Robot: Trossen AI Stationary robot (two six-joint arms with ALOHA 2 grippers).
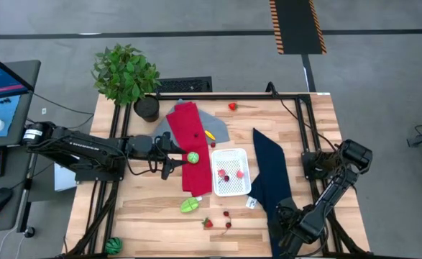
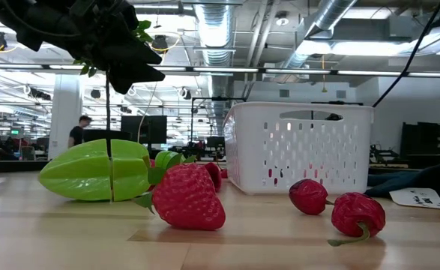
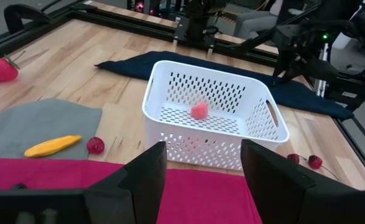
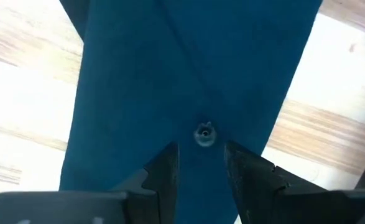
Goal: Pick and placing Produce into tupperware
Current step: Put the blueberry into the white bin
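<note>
The white tupperware (image 1: pixel 230 173) stands mid-table with two pink pieces (image 3: pixel 199 111) and a dark red piece (image 1: pixel 223 176) of produce inside. A green starfruit (image 1: pixel 190 206), a strawberry (image 2: pixel 188 196) and cherries (image 1: pixel 226 214) lie on the wood near the front edge. A green round piece (image 1: pixel 193 157) lies on the red cloth (image 1: pixel 189 137). My left gripper (image 3: pixel 202 152) is just left of it, open and pointing at the tub with nothing between its fingers. My right gripper (image 4: pixel 201 149) points down over the navy cloth (image 1: pixel 272 180), open by a narrow gap. My right gripper stands with its fingers (image 4: pixel 166 165) on either side of a small blueberry on the navy cloth. Whether the fingertips touch the cloth, I cannot tell.
A yellow piece (image 3: pixel 53 145) and a cherry (image 3: pixel 95 145) lie by the grey cloth (image 1: pixel 214 129). A strawberry (image 1: pixel 233 106) sits at the far edge. A potted plant (image 1: pixel 128 75) stands at the far left corner. A white tag (image 1: pixel 251 203) lies beside the navy cloth.
</note>
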